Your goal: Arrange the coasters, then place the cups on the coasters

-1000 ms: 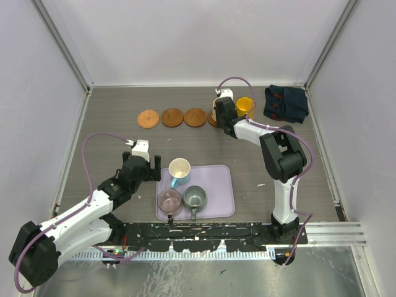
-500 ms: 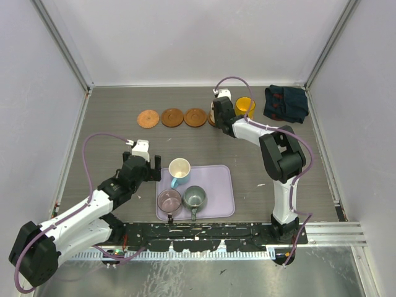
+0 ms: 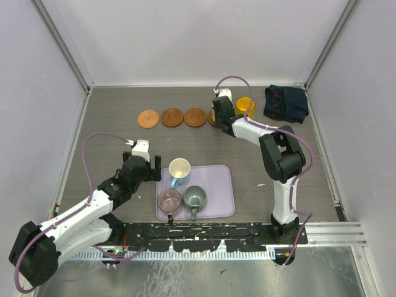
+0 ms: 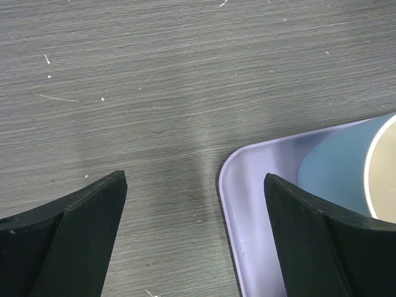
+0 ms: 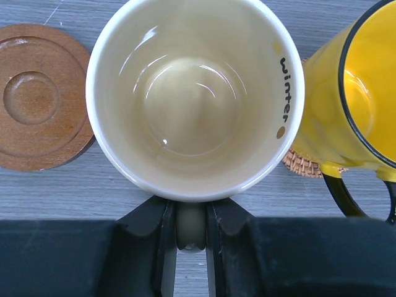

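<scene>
Four wooden coasters (image 3: pixel 148 118) (image 3: pixel 172 117) (image 3: pixel 195 117) lie in a row at the back of the table. My right gripper (image 5: pixel 191 229) is shut on the handle of the pale cream cup (image 5: pixel 195 93), held upright just right of the third coaster (image 5: pixel 40 96) from the left. The fourth coaster lies under this cup. The orange-yellow cup (image 5: pixel 346 105) stands right beside it on a woven-edged coaster (image 5: pixel 300 164). My left gripper (image 4: pixel 195 210) is open, astride the left corner of the lavender tray (image 4: pixel 247 204). Its right finger sits next to the light blue cup (image 4: pixel 346 167).
On the tray (image 3: pixel 216 185) stand the light blue cup (image 3: pixel 179 168), a mauve cup (image 3: pixel 169 200) and a grey-green cup (image 3: pixel 194 197). A dark blue cloth (image 3: pixel 286 103) lies at the back right corner. White walls close in the table on three sides.
My right gripper has shifted slightly toward the back left with the cream cup. The left arm has not moved.
</scene>
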You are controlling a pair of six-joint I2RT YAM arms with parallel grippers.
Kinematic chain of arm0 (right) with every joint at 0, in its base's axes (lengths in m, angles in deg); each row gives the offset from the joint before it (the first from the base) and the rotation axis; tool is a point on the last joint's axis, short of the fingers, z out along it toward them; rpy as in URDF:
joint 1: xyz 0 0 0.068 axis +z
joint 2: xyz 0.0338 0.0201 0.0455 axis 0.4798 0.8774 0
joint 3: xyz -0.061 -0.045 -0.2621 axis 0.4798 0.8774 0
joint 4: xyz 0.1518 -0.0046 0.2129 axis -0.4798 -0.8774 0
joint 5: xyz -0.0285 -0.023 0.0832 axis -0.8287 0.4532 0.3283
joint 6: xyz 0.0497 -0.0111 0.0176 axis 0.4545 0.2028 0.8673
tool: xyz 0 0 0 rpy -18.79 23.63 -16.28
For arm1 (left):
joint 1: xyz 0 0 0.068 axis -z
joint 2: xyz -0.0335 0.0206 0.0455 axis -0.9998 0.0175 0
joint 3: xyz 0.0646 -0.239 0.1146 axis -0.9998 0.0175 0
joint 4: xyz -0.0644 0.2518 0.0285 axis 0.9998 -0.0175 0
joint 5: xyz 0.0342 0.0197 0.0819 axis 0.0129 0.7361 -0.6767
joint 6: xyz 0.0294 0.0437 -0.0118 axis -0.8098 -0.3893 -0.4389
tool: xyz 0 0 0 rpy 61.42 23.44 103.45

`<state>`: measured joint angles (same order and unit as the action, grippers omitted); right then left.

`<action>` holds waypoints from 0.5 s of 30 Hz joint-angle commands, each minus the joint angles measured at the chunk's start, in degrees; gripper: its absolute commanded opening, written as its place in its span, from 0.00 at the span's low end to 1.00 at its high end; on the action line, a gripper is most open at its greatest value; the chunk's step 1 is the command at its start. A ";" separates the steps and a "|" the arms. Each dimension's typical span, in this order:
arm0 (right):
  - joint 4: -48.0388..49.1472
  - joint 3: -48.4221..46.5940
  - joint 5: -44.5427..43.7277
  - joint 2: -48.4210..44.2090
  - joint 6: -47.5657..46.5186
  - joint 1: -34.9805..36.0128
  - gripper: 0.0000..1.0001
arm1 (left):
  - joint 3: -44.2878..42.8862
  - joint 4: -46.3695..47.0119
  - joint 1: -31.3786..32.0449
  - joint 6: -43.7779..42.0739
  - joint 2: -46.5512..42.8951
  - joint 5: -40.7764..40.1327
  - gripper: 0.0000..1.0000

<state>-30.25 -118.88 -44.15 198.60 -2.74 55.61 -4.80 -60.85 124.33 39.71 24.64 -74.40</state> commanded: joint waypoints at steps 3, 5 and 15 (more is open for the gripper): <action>4.69 -5.04 -3.13 -0.65 1.07 0.31 0.04 | -1.63 3.16 -0.29 0.20 -0.36 0.10 0.93; 4.68 -5.18 -2.49 -0.42 1.28 0.31 0.04 | -1.63 3.25 -0.27 0.19 -0.37 0.04 0.93; 4.21 -6.46 -1.64 0.21 1.56 0.32 0.04 | -2.02 3.68 -0.27 -0.01 0.82 0.06 0.93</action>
<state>-31.43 -121.35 -44.78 200.22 -1.67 55.61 -4.80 -60.67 124.33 39.69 25.34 -74.40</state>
